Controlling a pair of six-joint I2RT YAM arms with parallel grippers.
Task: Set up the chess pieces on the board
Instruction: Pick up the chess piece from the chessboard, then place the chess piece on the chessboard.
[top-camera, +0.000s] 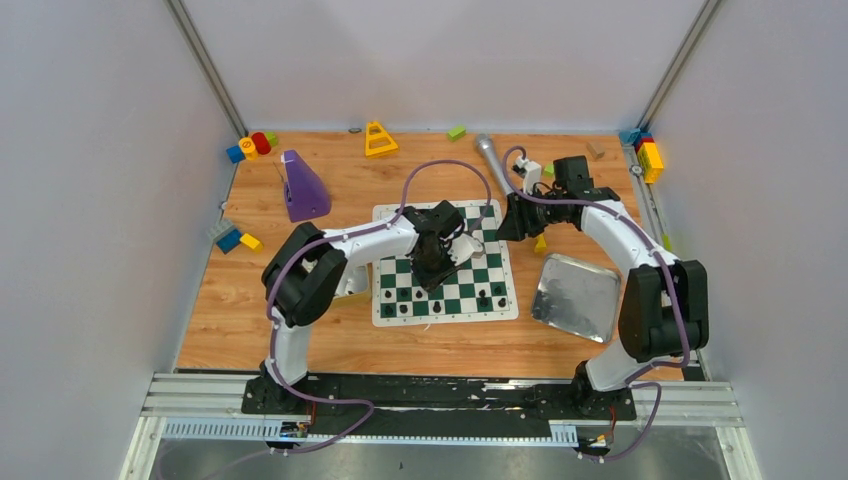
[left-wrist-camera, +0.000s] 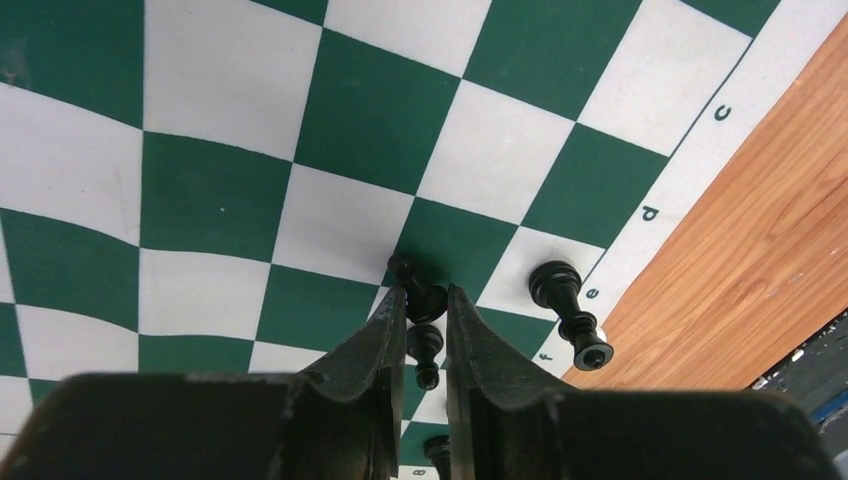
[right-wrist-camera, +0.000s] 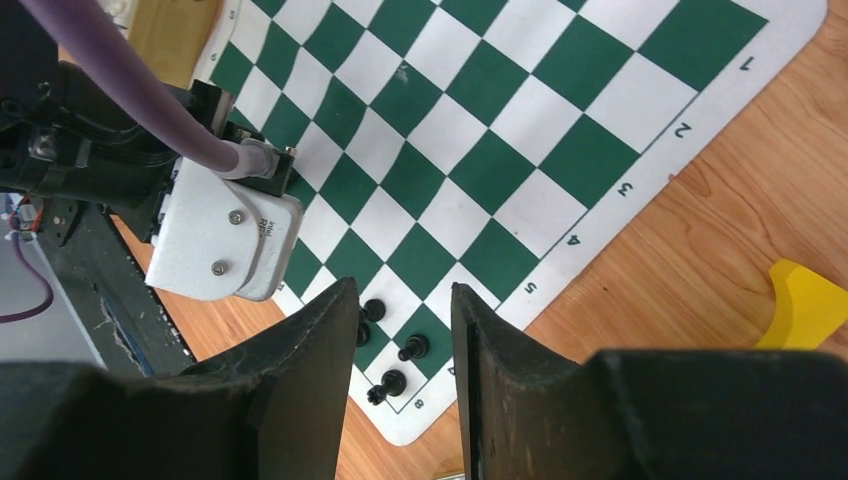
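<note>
Black chess piece (left-wrist-camera: 430, 300) sits on the board (left-wrist-camera: 215, 205) near its lettered edge, between the narrow-set jaws of my left gripper (left-wrist-camera: 425, 290); contact I cannot confirm. Right gripper (right-wrist-camera: 405, 300) hangs parted, empty, above the board's numbered edge.

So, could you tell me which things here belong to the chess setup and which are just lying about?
For the job: board, black chess pieces.
Lying about: purple wedge, yellow triangle, metal tray, microphone, coloured blocks.
</note>
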